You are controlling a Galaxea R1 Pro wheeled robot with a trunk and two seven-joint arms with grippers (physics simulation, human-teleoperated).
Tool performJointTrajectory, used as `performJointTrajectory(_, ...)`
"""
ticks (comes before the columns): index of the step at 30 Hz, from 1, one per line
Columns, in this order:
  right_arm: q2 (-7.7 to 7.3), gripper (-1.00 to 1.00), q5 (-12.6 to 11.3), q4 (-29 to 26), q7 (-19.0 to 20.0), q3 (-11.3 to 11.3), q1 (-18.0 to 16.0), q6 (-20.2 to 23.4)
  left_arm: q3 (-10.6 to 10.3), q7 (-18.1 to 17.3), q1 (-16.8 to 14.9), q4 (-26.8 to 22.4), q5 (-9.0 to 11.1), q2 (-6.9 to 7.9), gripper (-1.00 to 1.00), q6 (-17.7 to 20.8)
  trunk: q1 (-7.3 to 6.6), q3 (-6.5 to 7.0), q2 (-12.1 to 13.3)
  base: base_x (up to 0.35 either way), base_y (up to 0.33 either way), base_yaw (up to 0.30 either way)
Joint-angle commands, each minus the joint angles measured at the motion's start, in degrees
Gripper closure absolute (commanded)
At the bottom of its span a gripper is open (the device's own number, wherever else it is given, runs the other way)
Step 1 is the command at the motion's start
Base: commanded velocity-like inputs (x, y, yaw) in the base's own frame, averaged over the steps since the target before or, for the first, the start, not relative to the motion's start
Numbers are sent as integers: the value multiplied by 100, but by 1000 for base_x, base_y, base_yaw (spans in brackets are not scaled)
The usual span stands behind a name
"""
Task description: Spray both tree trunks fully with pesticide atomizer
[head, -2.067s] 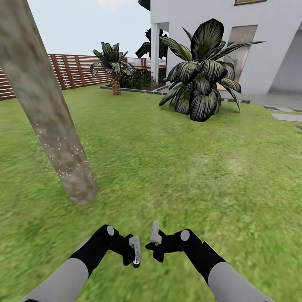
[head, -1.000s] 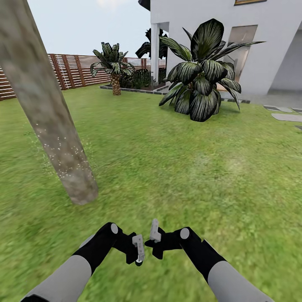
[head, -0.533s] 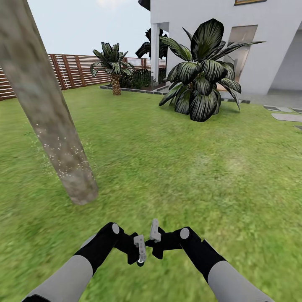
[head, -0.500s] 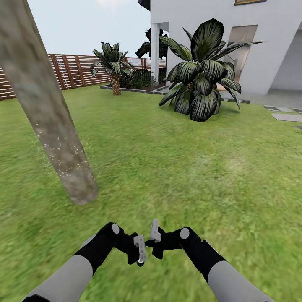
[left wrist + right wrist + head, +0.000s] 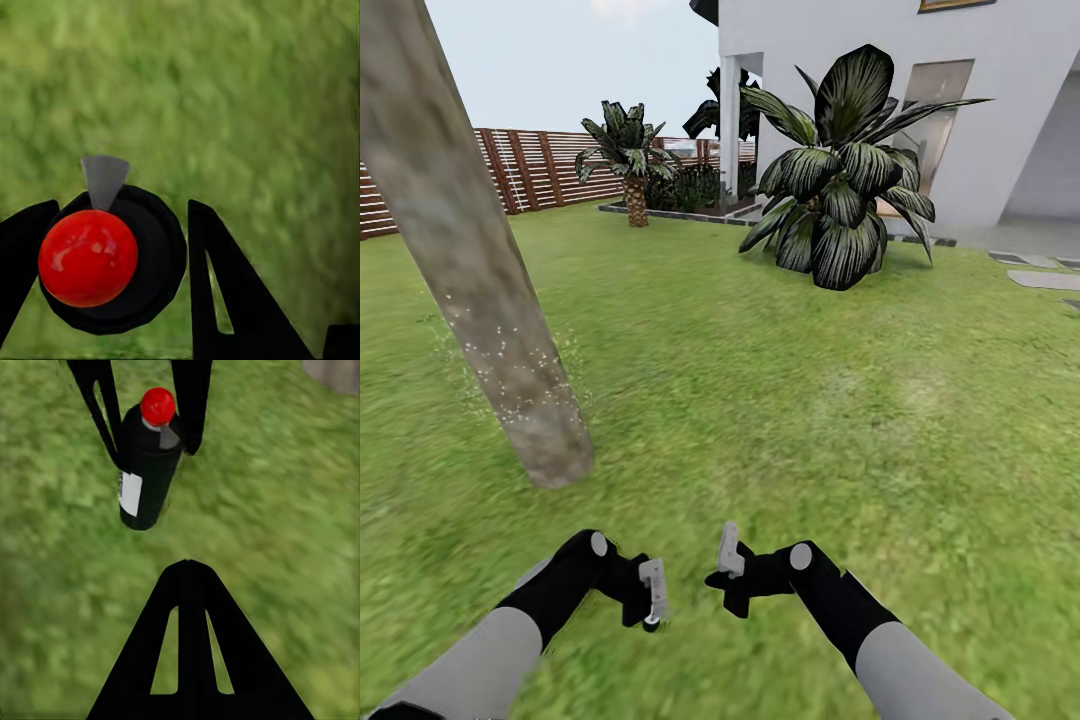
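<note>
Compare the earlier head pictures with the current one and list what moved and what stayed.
The left tool, still shut on the pesticide atomizer, swung out to the robot's left and slightly back, widening the gap to the right tool. No new grasp or release shows. The right tool, the tree trunk with its pale specks, and the camera's view stayed as they were.

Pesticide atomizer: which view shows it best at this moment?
The right wrist view: the pesticide atomizer shows full length, held in the left gripper. The left wrist view gives its red top end-on; the head view, a small pale piece.
</note>
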Motion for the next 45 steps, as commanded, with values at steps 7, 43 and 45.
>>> performJointTrajectory(7, -137, 100, -17, 352, -77, -88, 0, -6, 1272, 69, 29, -4, 31, 370, 100, -99, 0, 0, 0, 0, 0, 0)
performJointTrajectory(43, -1091, -100, -1476, 2800, -5314, -4579, 868, -1327, 2970, 4360, 282, 2421, 2621, 94, 100, -1927, 0, 41, 0, 0, 0, -108)
performJointTrajectory(45, -1100, -100, -1481, 2794, -5314, -4581, 870, -1325, 2976, 4359, 282, 2396, 2618, 93, 100, -1927, 0, 45, 0, 0, 0, -291)
